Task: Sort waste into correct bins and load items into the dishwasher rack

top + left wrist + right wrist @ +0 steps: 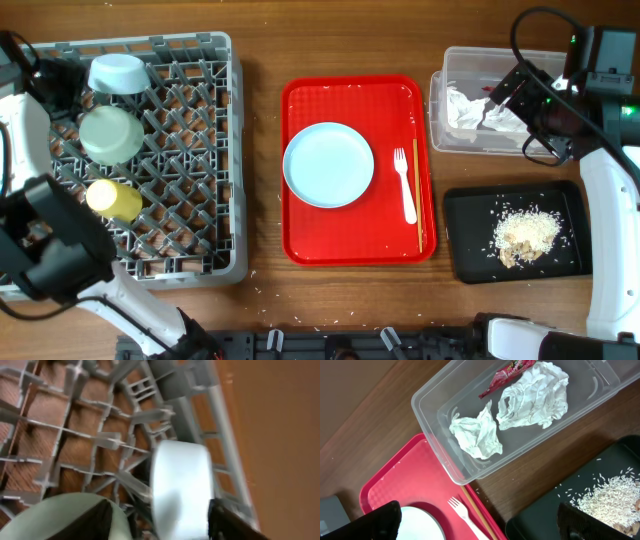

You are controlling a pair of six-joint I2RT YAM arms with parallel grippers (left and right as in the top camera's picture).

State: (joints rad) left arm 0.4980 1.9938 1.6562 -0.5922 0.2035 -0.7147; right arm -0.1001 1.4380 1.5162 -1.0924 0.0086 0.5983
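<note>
The grey dishwasher rack [190, 150] holds a small light blue dish [118, 72], a pale green bowl [110, 134] and a yellow cup [113, 200]. My left gripper [60, 85] is open at the rack's back left corner. In the left wrist view its fingers [160, 525] straddle the dish [180, 485] without touching it, next to the bowl [60, 515]. My right gripper [512, 90] is open and empty above the clear tub [435, 415], which holds crumpled napkins [535, 395] and a red wrapper [507, 372]. The black tray [470, 215] holds rice [528, 232].
The red serving tray [310, 100] in the middle carries a light blue plate [328, 164], a white fork [404, 185] and wooden chopsticks [418, 190]. A few rice grains lie on the wooden table around the trays.
</note>
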